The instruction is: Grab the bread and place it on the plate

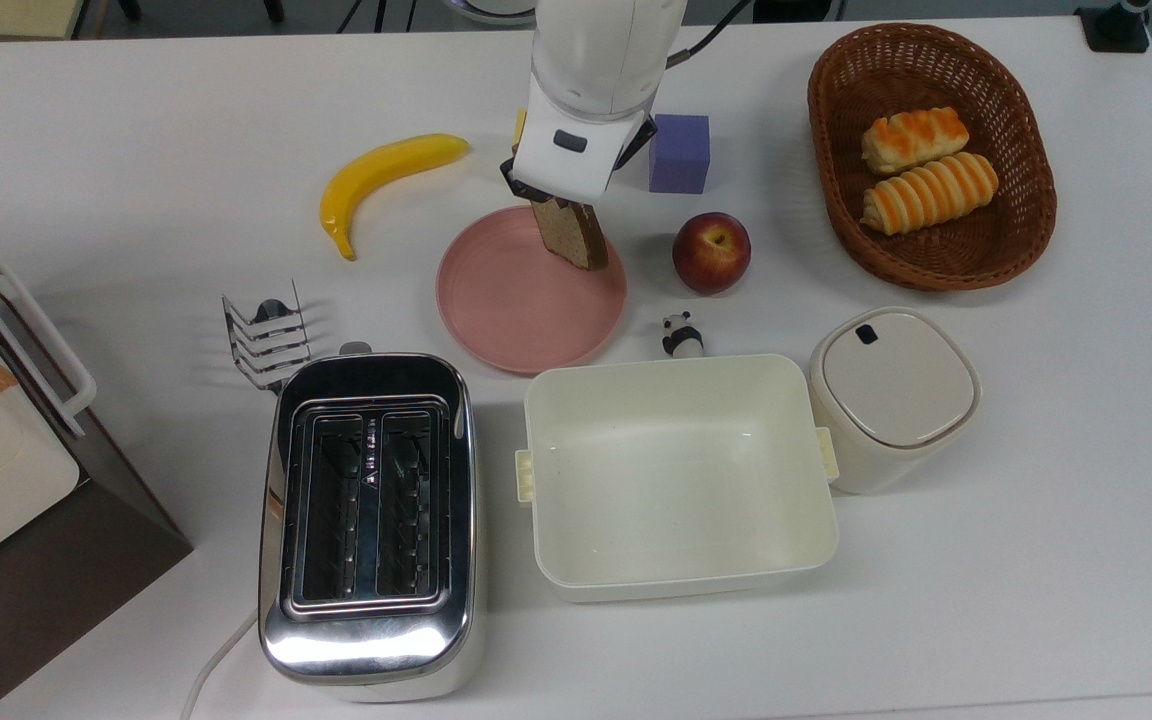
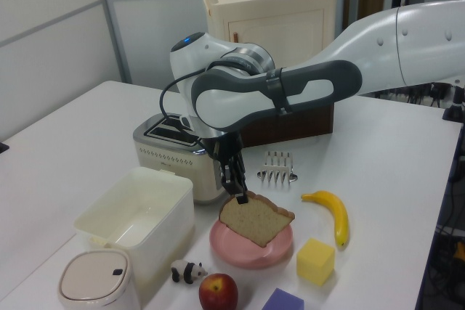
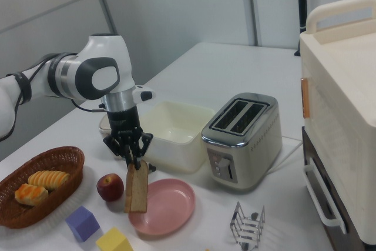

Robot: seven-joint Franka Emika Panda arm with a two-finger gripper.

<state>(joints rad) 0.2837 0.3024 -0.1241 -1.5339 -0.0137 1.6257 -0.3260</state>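
— How is the slice held?

— The bread is pinched at its upper crust by the gripper, whose jaws are starting to open. It is hung on edge, tilted, over the plate, toward the rim nearest the apple in the top view. The lowest corner is still a little clear of the plate.

— What is called for in the step in hand?

— Probably a lowering until the bottom edge is borne by the plate, then a tilt toward the plate's middle so the slice is laid flat. If it is released on edge, it could be tipped over the rim.
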